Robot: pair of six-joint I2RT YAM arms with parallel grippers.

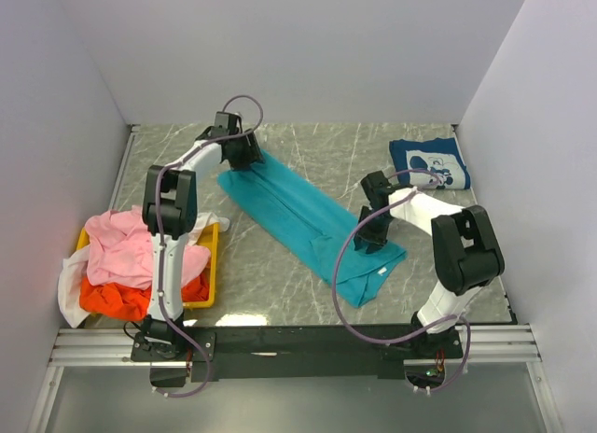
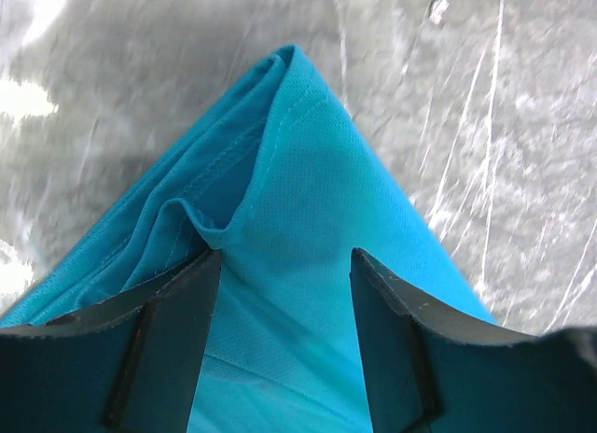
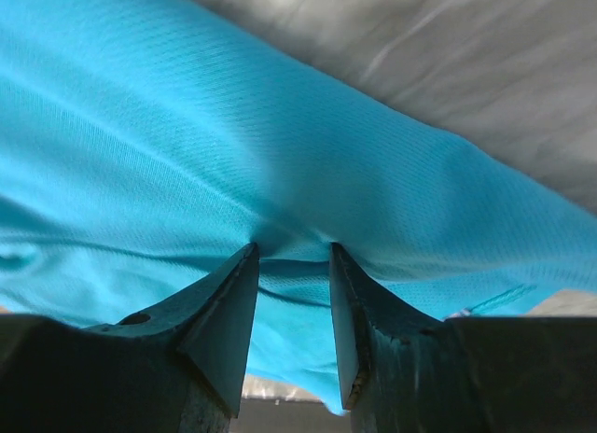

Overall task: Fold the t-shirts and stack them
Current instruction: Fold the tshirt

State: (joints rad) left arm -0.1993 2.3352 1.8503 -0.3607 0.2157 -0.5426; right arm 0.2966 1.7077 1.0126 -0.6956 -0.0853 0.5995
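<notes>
Arms reach out from the near rail over the marble table (image 1: 326, 148): the left gripper (image 1: 244, 153) sits at the far corner of the teal t-shirt (image 1: 289, 209), a long strip lying diagonally mid-table, and the right gripper (image 1: 371, 239) sits near its near end. In the left wrist view the fingers (image 2: 177, 340) stand apart, with teal cloth slack between them. In the right wrist view the fingers (image 3: 229, 312) stand a little apart on the teal cloth.
</notes>
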